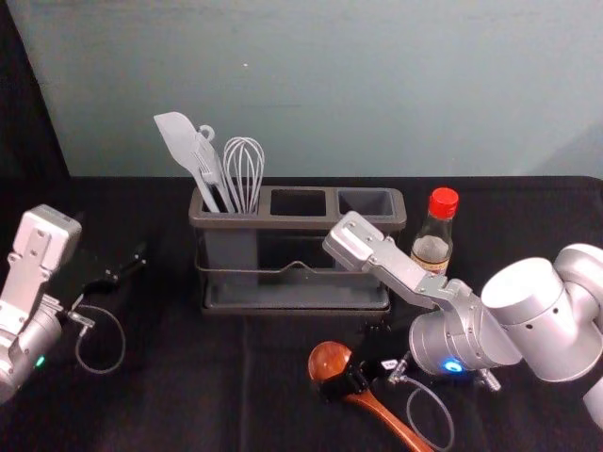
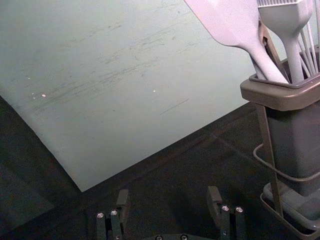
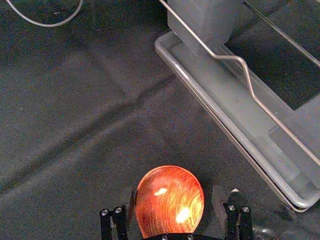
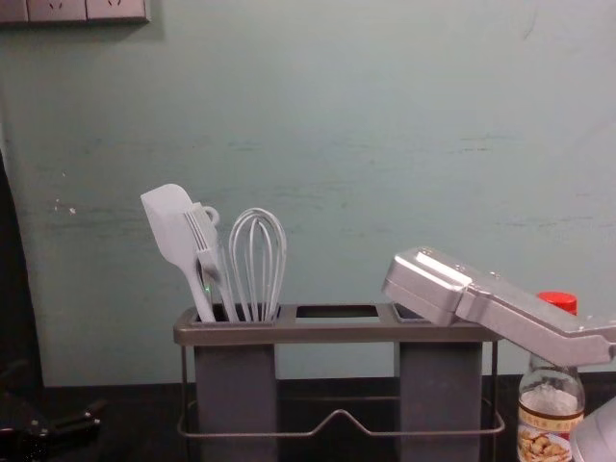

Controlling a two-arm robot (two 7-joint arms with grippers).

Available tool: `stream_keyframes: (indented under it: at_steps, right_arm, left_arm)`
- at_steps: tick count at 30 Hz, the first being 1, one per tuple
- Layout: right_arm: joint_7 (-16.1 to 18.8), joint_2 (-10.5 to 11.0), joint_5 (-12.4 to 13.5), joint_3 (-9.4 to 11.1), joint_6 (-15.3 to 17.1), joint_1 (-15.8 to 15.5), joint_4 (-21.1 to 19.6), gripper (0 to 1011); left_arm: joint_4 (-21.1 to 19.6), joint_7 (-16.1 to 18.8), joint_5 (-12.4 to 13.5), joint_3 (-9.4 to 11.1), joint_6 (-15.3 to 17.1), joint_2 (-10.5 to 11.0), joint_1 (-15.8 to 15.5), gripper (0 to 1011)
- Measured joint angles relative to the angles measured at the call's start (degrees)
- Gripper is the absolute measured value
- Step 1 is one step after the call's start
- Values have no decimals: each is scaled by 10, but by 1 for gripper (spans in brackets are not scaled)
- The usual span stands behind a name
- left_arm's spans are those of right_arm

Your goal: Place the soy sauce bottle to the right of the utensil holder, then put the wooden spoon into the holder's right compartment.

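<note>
Red-brown wooden spoon, round bowl (image 1: 328, 360): nearest thing to you; lies on the black cloth (image 1: 188, 395), bowl toward the holder, handle slanting nearer and to your right, out past the head view's lower edge.
Right gripper, black fingers on a silver arm (image 1: 347, 379): low over the spoon, just in front of the holder. In your right wrist view its fingers stand spread either side of the bowl, with a gap visible on one side.
Left gripper, black fingers on a silver arm (image 1: 121, 271): above the cloth, off to the left of the holder and apart from it; your left wrist view has its fingers spread, nothing between them.
Dark grey utensil holder, brownish rim, wire rail (image 1: 283, 223): stands upright beyond the spoon. You can make out three openings in a row.
Left compartment: carries a pale flat spatula (image 1: 176, 137), a pale bristled brush (image 4: 204, 236) and a pale wire whisk (image 1: 243, 169), heads up.
Clear glass soy sauce bottle, red cap, printed label (image 1: 433, 247): upright, just to the right of the holder, partly behind your right arm.
Grey-green wall (image 1: 377, 94): behind everything.
</note>
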Motion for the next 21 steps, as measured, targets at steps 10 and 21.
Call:
stream_keyframes:
  at_steps: [10, 21]
  right_arm:
    - [10, -8, -17, -5, -14, 3, 13, 1004]
    - [13, -19, -44, -13, -9, 6, 22, 1004]
  left_arm:
    - [0, 0, 0, 0, 0, 0, 0, 1011]
    - [0, 0, 0, 0, 0, 0, 0, 1010]
